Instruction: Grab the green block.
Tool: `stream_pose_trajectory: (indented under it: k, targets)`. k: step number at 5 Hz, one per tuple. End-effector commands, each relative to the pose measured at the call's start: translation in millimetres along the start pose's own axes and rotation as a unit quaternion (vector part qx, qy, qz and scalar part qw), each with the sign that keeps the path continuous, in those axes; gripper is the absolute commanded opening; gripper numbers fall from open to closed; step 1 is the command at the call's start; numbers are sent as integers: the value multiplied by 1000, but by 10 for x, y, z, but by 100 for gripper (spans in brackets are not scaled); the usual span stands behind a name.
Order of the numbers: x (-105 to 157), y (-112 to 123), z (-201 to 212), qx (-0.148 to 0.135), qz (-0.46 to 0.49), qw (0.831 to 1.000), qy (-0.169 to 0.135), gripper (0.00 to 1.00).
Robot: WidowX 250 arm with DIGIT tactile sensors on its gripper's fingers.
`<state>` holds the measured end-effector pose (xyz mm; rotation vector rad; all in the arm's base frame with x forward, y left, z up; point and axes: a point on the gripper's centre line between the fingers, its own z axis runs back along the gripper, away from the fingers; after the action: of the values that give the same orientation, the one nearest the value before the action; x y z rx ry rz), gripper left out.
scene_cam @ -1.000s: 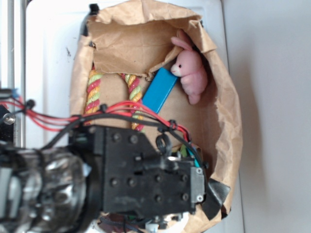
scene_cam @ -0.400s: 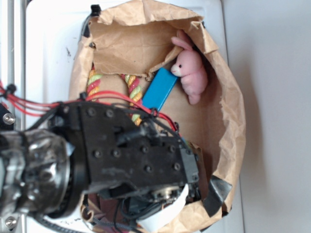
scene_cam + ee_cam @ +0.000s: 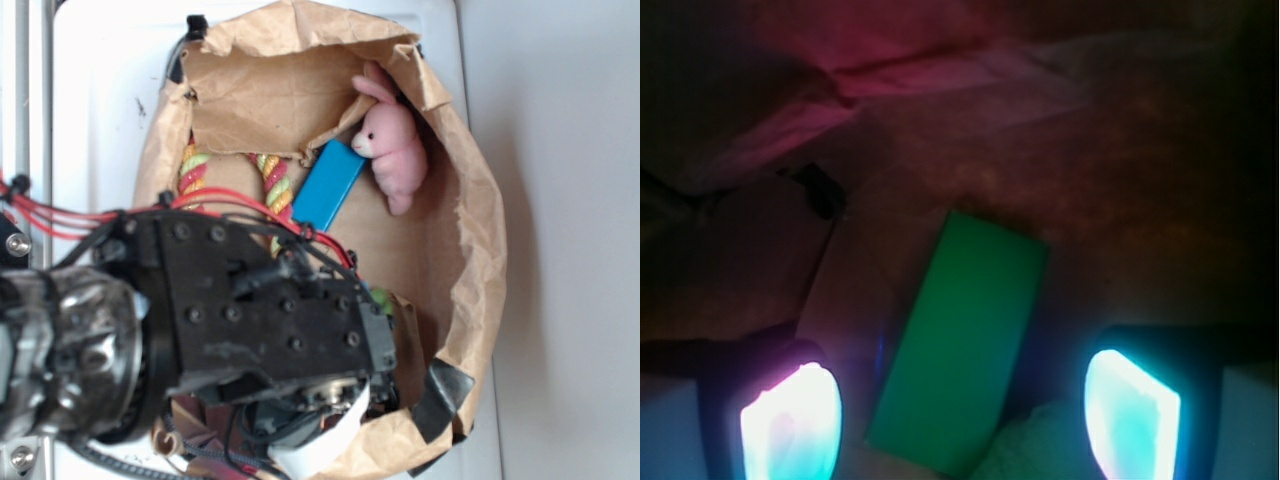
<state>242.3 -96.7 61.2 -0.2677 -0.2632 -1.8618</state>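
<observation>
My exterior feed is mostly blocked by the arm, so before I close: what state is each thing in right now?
hand: open, fingers either side of the green block, not touching it.
green block: lying flat on the bag floor, ungrasped.
blue block: lying in the bag, against the pink plush bunny.
pink plush bunny: leaning against the bag wall.
paper bag: open, rim crumpled.
rope toy: partly hidden under the arm.

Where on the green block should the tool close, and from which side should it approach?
Close on the two long edges of the green block, coming straight down. It lies flat, slightly tilted, already between the open tool fingers, and its narrow width probably fits.
</observation>
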Motion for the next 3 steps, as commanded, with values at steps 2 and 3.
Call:
stream_pose_trajectory:
  k: [2, 3]
  targets:
    - [53, -66, -23, 24, 55, 998, -3, 100]
    - [95, -52, -102, 26, 46, 999, 2, 100]
